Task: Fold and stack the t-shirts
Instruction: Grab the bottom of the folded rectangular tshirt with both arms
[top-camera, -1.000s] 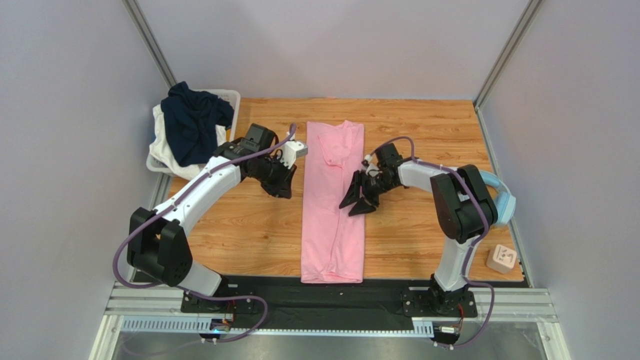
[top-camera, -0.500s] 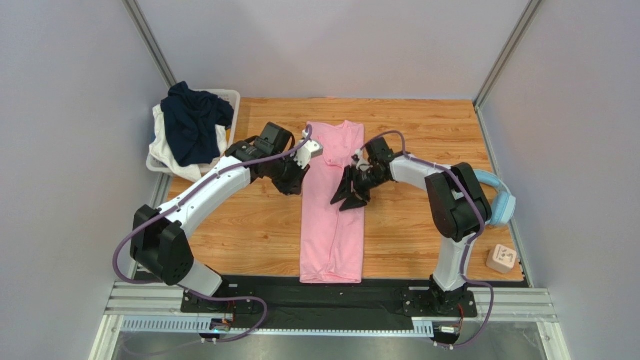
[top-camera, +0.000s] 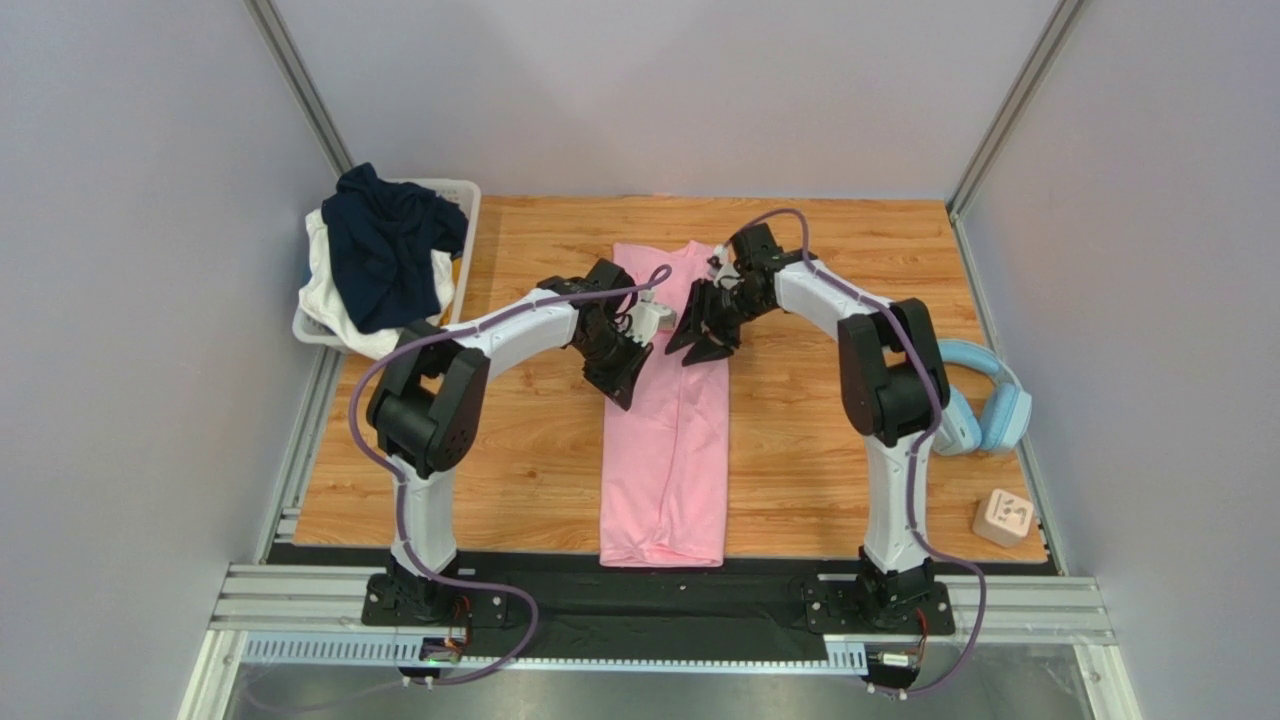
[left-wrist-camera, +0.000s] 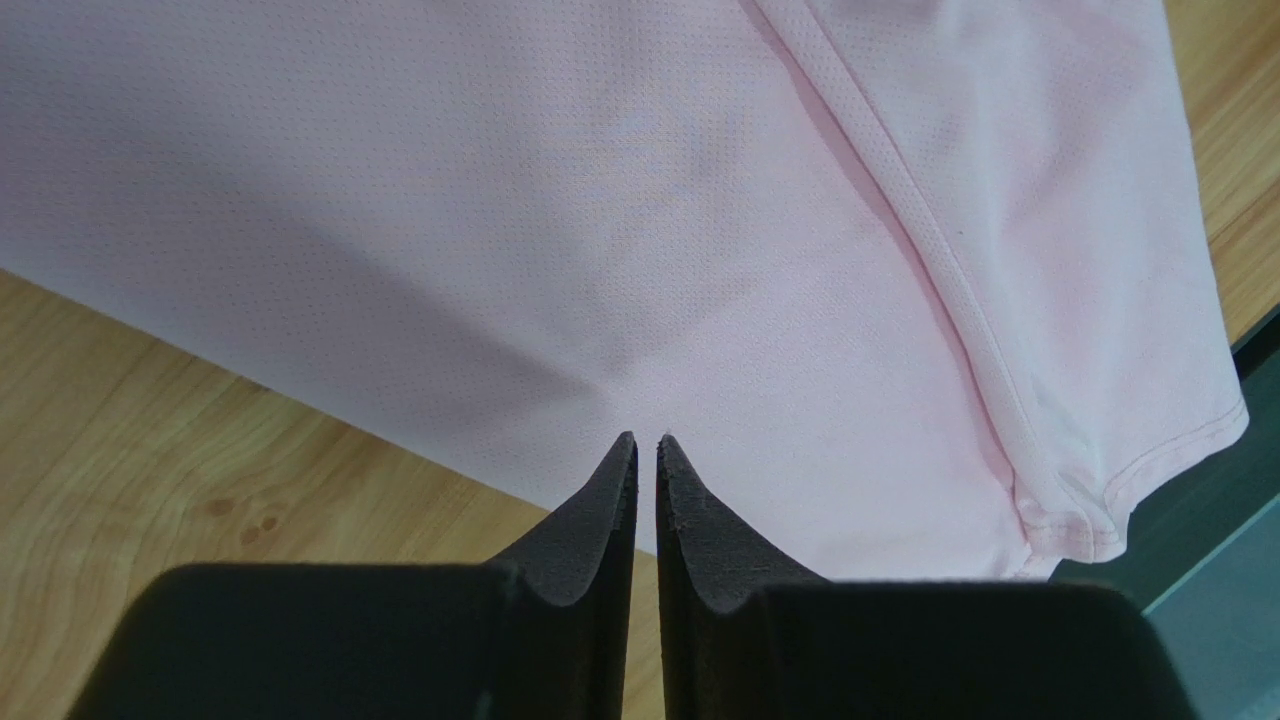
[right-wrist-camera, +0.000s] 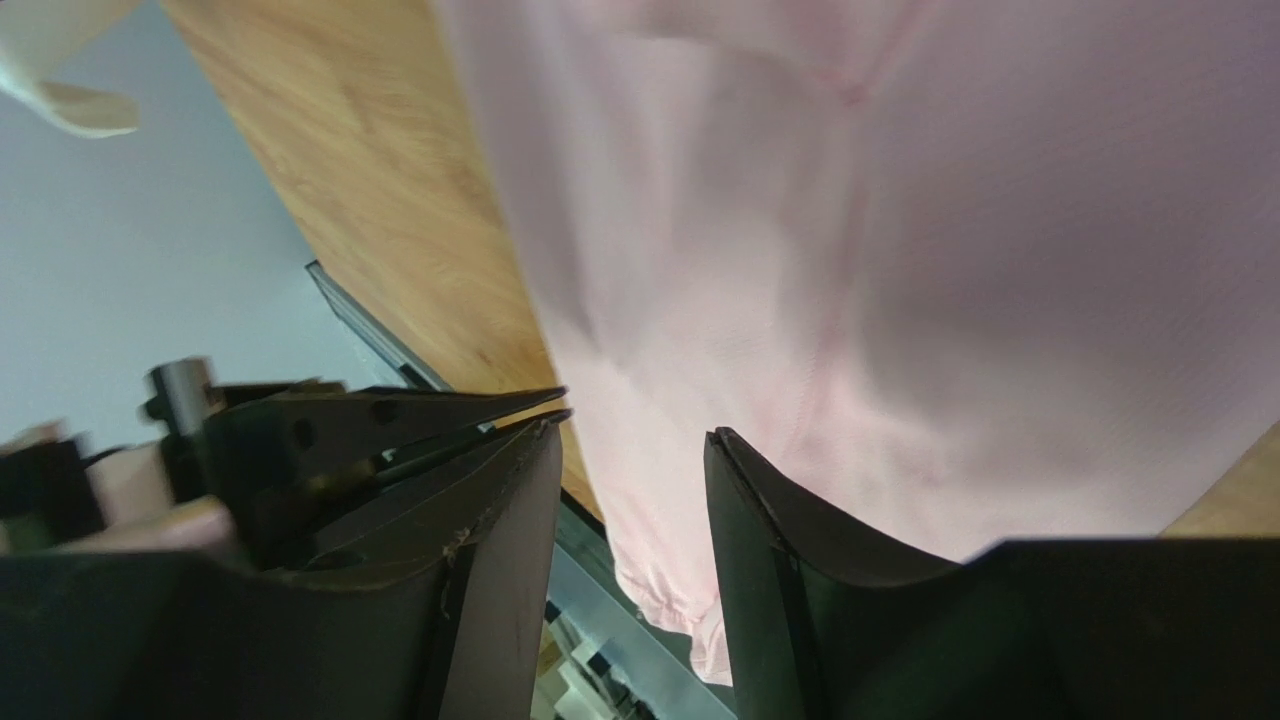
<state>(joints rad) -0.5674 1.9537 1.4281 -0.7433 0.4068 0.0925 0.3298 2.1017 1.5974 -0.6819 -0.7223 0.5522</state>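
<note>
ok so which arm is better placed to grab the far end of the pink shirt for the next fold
Right, probably. The right fingers stand open over the pink shirt near its far end, ready to close on cloth. The left fingers are shut over the shirt and would have to open first.

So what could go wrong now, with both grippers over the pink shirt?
The left gripper and right gripper hang close together above the far half of the shirt; they could collide. The left one is shut, so pushing down may drag the cloth and spoil the fold. The right one is open and might pinch only the top layer.
</note>
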